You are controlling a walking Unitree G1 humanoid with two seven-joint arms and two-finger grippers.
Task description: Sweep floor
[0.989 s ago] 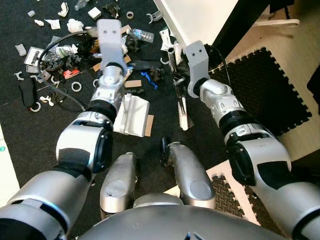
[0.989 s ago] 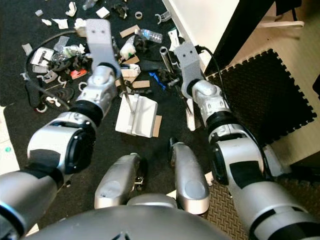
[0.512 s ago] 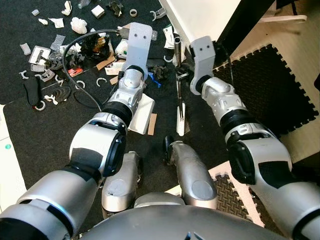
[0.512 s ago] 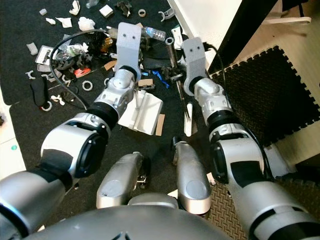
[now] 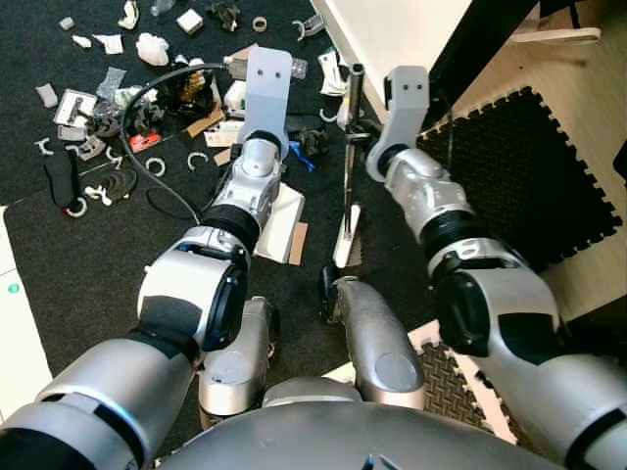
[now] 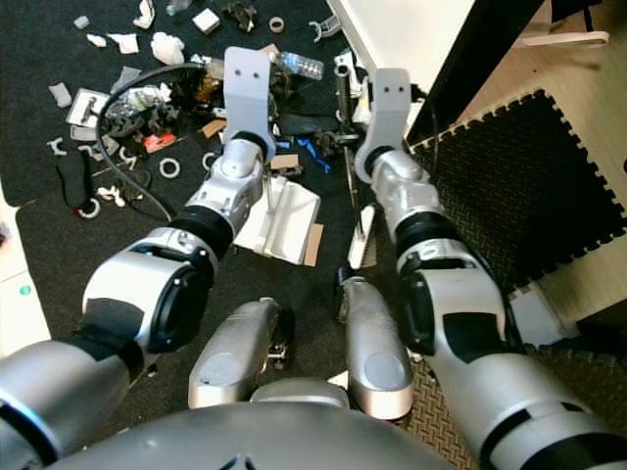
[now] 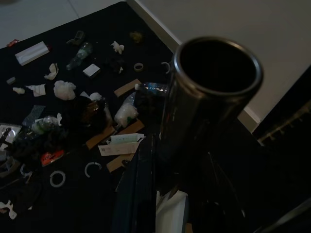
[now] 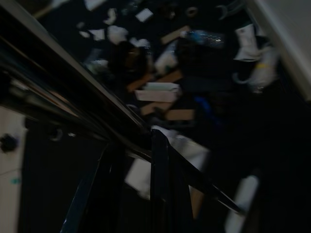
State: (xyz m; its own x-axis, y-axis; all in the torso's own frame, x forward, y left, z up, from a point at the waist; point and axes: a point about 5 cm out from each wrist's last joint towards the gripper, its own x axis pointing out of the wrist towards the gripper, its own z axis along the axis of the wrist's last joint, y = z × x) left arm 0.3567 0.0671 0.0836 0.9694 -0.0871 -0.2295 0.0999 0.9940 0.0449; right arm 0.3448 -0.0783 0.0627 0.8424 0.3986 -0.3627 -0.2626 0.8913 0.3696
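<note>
A white dustpan lies on the black mat, its thin upright handle rising to my left gripper, which is shut on it; the handle's dark tube end looms close in the left wrist view. Just right of it stands the broom, its metal pole leaning and its pale head on the mat beside the dustpan. My right gripper is shut on the pole. Litter of paper, cardboard, rings and a plastic bottle is scattered beyond the dustpan.
A white wall base runs along the far right of the litter. A black foam mat lies to the right on a wooden floor. A black cable loops from my left arm. Pale floor borders the left.
My left arm has swung right over the dustpan. The right wrist has moved farther out, and the broom head has slid a little left toward the dustpan. The camera has also shifted.
</note>
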